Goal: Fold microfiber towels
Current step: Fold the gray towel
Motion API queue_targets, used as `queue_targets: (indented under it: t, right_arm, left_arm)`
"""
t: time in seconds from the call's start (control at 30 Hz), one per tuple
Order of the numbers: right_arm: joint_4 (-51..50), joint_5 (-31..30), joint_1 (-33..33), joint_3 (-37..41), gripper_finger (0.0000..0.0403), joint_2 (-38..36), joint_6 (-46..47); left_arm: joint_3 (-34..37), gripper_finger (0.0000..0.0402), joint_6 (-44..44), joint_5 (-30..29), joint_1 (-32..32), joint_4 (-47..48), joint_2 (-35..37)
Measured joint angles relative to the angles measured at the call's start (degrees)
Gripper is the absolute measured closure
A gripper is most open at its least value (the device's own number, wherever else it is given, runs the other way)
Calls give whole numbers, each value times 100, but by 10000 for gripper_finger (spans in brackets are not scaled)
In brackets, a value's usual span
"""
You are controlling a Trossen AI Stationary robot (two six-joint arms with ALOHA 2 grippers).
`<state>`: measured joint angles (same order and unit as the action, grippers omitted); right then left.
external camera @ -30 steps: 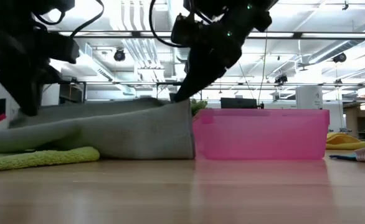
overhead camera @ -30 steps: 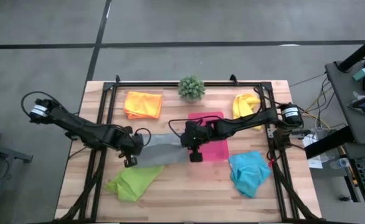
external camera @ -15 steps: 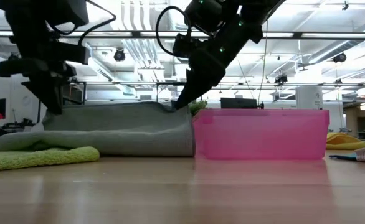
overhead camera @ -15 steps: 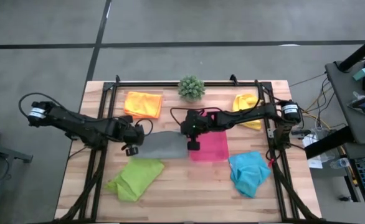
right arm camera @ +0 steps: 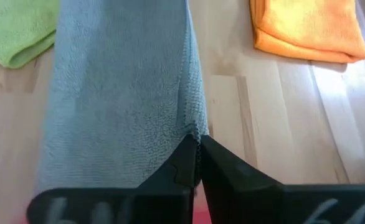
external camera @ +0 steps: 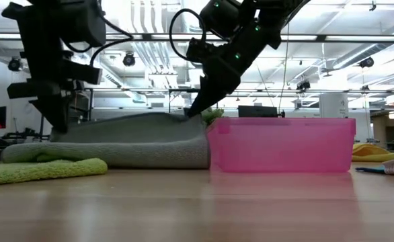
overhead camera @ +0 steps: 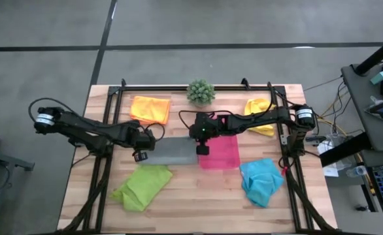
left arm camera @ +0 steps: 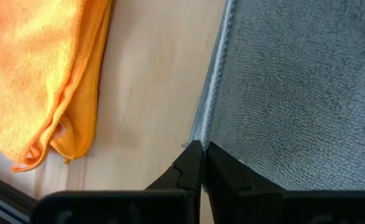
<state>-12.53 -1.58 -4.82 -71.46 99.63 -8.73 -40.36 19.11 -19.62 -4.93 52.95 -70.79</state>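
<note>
Both jaw pairs are closed, each pinching an edge of the grey towel [overhead camera: 174,151]. Left gripper [overhead camera: 140,155] clamps the towel's left edge at centre-left of the high view; its fingers [left arm camera: 192,163] meet on the hem in the left wrist view. Right gripper [overhead camera: 202,149] clamps the right edge at frame centre, where the towel meets the pink tray [overhead camera: 219,151]; its fingers [right arm camera: 187,158] close on the hem.

The grey towel hangs between the two grippers, its far side held up off the table and its near part draping onto it. In the low view it slopes down from the grippers, touching the tray wall [external camera: 281,144].

Remaining towels, high view:
- orange towel [overhead camera: 150,109], upper left
- yellow towel [overhead camera: 259,115], upper right
- lime green towel [overhead camera: 141,186], lower left
- turquoise towel [overhead camera: 261,181], lower right

A potted plant [overhead camera: 200,91] stands at top centre.
</note>
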Motion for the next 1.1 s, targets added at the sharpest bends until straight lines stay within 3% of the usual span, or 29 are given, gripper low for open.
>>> queue_targets:
  t: [0.23,0.53,0.73,0.8,0.93,1.1]
  right_arm:
    - [2,-8,-82,0,335,2,126]
    - [0,-4,-83,-57,284,2,284]
    - [-16,55,-35,-48,282,2,632]
    - [-14,161,52,-35,285,2,694]
    - [104,203,320,-9,298,2,826]
    - [704,157,703,-8,324,65,968]
  left_arm:
    - [0,393,2,2,0,2,-276]
    - [-33,311,9,-115,0,4,-64]
    - [-37,260,15,-145,-1,4,424]
    - [-38,252,47,118,-4,0,644]
    - [-35,253,461,889,-36,-168,973]
    - [108,281,649,993,-399,-967,995]
